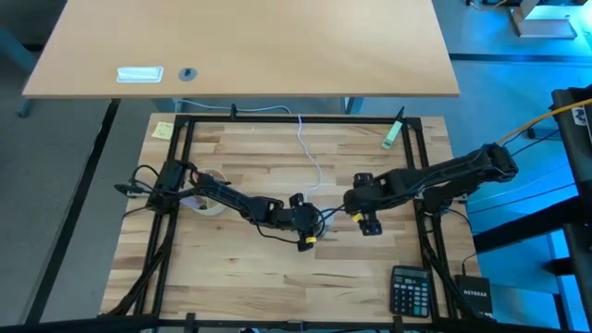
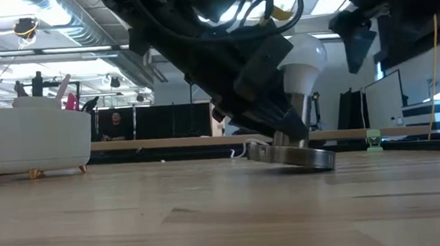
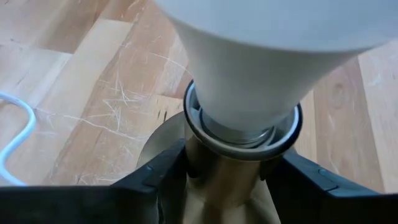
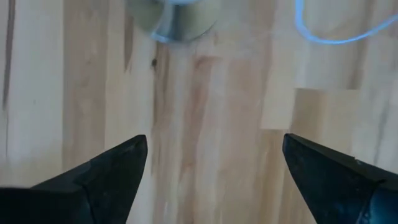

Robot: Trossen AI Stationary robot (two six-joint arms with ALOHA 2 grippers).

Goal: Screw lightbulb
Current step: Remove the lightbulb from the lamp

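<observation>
The left gripper (image 3: 227, 186) has its two dark fingers (image 3: 155, 180) closed against the brassy metal neck of the socket (image 3: 224, 186), one on each side, just under the white collar ring where the bulb sits. The small white frosted pear-shaped lightbulb (image 3: 261, 56) stands in that socket, base down, its matte white glass widening from a narrow throat to a rounded dome; only a sliver of its grey metal screw base shows above the ring. In the low view the lightbulb (image 2: 300, 65) rises from the round silvery socket disc (image 2: 293, 156), which is tilted over the pale wooden tabletop (image 2: 212, 218), with the left gripper (image 2: 270, 111) angled down against it from above.

The right gripper (image 4: 214, 168) hangs just beside, over bare wood, its dark fingers (image 4: 112, 168) spread wide apart and holding nothing; the socket disc (image 4: 174, 18) shows at the far edge of that arm's wrist view, with a thin white cord (image 4: 329, 31) curving nearby.

From above, the two grippers meet near the middle of the table, the left gripper (image 1: 303, 222) close to the right gripper (image 1: 363, 215), the white cord (image 1: 310, 153) running away toward the far edge. A black calculator (image 1: 411, 291) lies at the near right corner, well apart
</observation>
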